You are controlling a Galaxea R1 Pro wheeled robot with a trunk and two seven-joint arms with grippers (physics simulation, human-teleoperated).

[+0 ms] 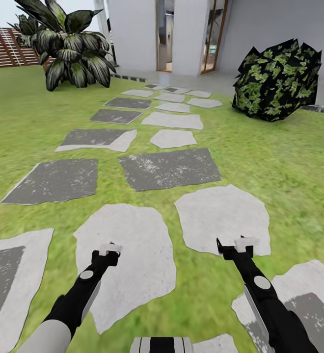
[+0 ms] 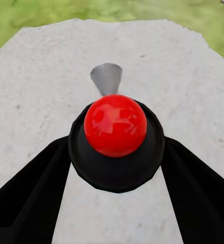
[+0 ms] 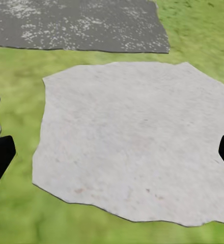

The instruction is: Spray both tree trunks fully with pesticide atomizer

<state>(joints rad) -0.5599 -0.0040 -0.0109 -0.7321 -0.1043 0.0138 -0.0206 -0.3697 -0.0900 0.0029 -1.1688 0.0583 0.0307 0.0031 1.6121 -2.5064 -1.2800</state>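
At the far left a brown slatted fence (image 1: pixel 5 49) closes off the garden, and a broad-leaved dark plant (image 1: pixel 71 49) stands in front of it on the grass floor (image 1: pixel 289 162). Lower down, the left arm reaches forward and low, its left claw (image 1: pixel 109 249) hanging over a pale stepping stone (image 1: pixel 127 264). In the left wrist view the black fingers (image 2: pixel 25 198) flank a rounded black body capped with a glossy red ball (image 2: pixel 115 124), with a small grey cone-shaped part sticking out beyond it. This may be the pesticide atomizer carried nose-down, but I cannot be sure. Nor can I tell whether the fingers actually clamp it or merely stand beside it. Toward the middle, a path of dark slabs (image 1: pixel 169 169) and pale stones runs up to the white house (image 1: pixel 132 34) and its open doorway (image 1: pixel 164 34). The robot seems to be travelling along this path rather than working, which would explain why both arms are tucked in symmetrically and kept clear of the ground. To the right, the right claw (image 1: pixel 236 245) hovers over another pale stone (image 3: pixel 132 142). Its fingers sit wide apart with nothing between them, probably kept free as the spare hand. Furthest right, a jagged dark green bush (image 1: pixel 277 81) sits on the lawn near the house wall.
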